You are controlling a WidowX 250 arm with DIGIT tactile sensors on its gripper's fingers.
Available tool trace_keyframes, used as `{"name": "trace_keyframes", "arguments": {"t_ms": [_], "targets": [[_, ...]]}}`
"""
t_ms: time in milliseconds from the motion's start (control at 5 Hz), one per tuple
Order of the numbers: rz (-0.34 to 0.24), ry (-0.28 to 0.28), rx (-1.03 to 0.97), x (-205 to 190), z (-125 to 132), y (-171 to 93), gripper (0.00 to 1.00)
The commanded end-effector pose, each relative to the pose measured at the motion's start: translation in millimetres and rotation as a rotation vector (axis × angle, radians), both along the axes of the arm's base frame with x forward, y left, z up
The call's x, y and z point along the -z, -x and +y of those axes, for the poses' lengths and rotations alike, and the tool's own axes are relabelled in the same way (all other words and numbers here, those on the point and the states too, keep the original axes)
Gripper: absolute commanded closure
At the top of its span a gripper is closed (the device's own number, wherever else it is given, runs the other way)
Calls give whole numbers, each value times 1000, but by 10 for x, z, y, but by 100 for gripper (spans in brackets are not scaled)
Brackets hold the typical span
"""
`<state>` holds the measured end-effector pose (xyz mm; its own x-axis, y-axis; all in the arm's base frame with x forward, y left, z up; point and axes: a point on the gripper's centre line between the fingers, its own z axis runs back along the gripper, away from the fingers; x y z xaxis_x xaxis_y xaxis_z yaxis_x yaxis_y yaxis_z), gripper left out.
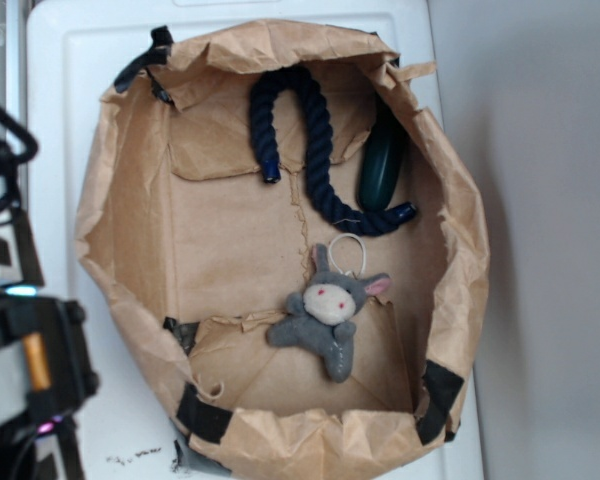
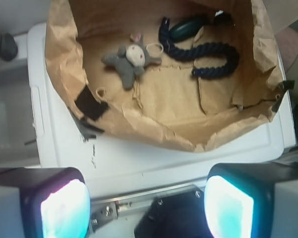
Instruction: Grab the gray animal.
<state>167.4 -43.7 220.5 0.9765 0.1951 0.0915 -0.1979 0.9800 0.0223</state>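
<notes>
Donkey (image 1: 325, 315) lay in the bag (image 1: 130, 250), at 6 o'clock from the rope (image 1: 315, 150). Fingers (image 2: 64, 210) stood apart, outside; best descent would straddle its torso.

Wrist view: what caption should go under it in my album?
Open claw waits outside the paper bag holding the gray animal.

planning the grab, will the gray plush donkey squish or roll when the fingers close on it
The gray plush donkey looks soft, so it will probably squash and flop. Lying flat with limbs spread, it seems unlikely to roll. The crumpled paper liner under it may shift.
</notes>
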Motion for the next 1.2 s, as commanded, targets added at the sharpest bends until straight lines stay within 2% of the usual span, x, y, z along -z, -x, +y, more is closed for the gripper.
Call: {"name": "trace_keyframes", "arguments": {"t_ms": [0,200,400,1000], "targets": [[5,143,78,100,338,-420,0],[1,104,39,198,347,-520,0],[-15,83,14,262,226,-670,0],[-15,83,14,262,226,-670,0]]}}
